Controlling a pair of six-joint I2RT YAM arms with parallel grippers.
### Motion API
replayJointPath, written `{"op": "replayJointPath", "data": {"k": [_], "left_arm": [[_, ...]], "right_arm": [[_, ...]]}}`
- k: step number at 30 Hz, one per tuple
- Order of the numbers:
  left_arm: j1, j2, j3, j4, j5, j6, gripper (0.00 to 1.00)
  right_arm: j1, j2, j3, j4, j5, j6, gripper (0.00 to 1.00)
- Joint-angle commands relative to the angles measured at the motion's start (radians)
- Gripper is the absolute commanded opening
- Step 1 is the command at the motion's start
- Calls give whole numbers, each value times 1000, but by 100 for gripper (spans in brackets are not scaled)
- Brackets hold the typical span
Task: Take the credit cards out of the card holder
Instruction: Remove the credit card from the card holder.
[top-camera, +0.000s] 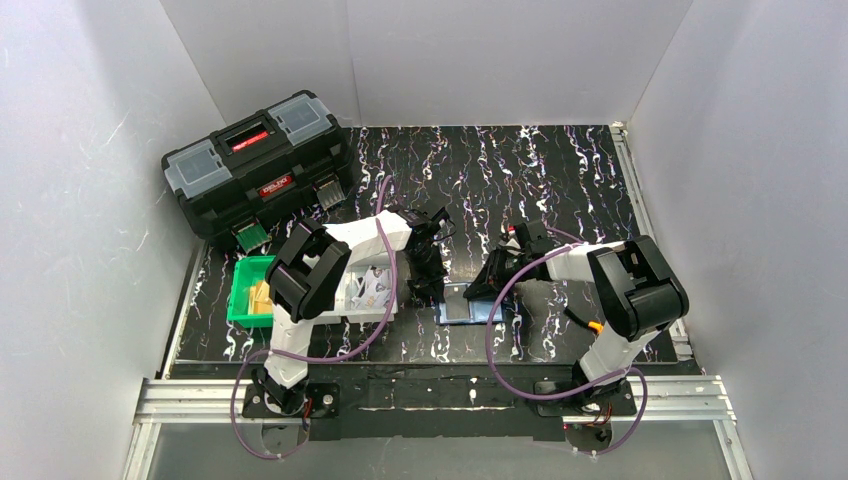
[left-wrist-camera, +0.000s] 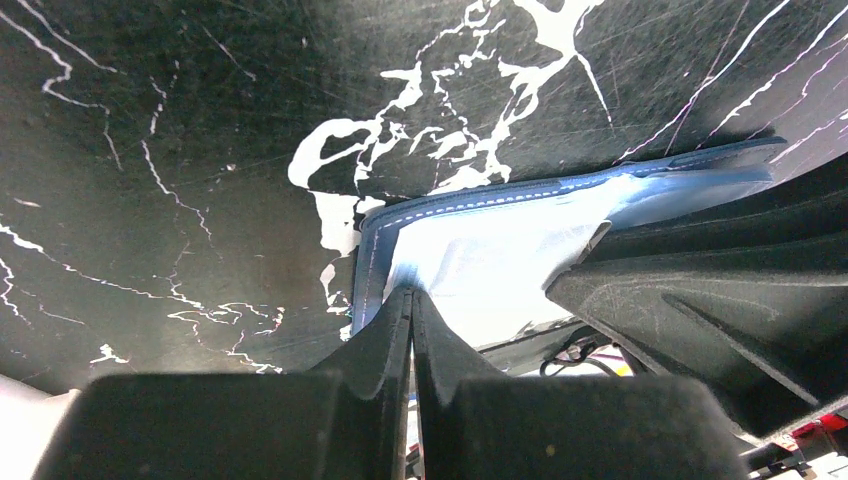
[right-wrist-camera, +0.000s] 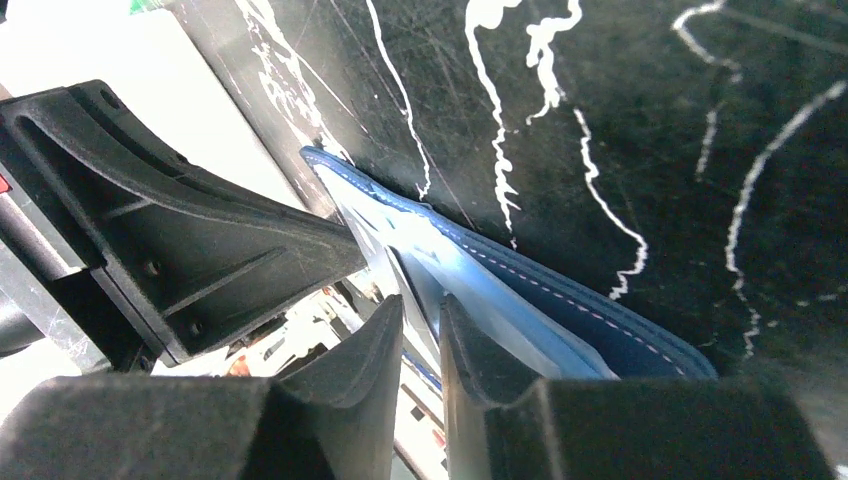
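Centre frame, card holder (top-camera: 470, 310) spread flat, left gripper (left-wrist-camera: 411, 298) jaws pressed together, tips on its pale pocket edge, right gripper (right-wrist-camera: 421, 312) jaws pinching its blue flap

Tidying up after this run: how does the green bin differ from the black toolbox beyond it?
The green bin is small; the black toolbox is much larger. The green bin is open-topped, showing yellowish-tan cards; the black toolbox has its lid down, contents hidden. Both sit at the left of the table.
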Motion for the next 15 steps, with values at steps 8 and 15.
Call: {"op": "replayJointPath", "data": {"k": [8, 15], "left_arm": [[-10, 62, -60, 2, -110, -4, 0], [-11, 60, -66, 0, -118, -7, 0]], "right_arm": [[-2, -37, -20, 67, -7, -1, 17], [-1, -52, -38, 100, -8, 4, 17]]}}
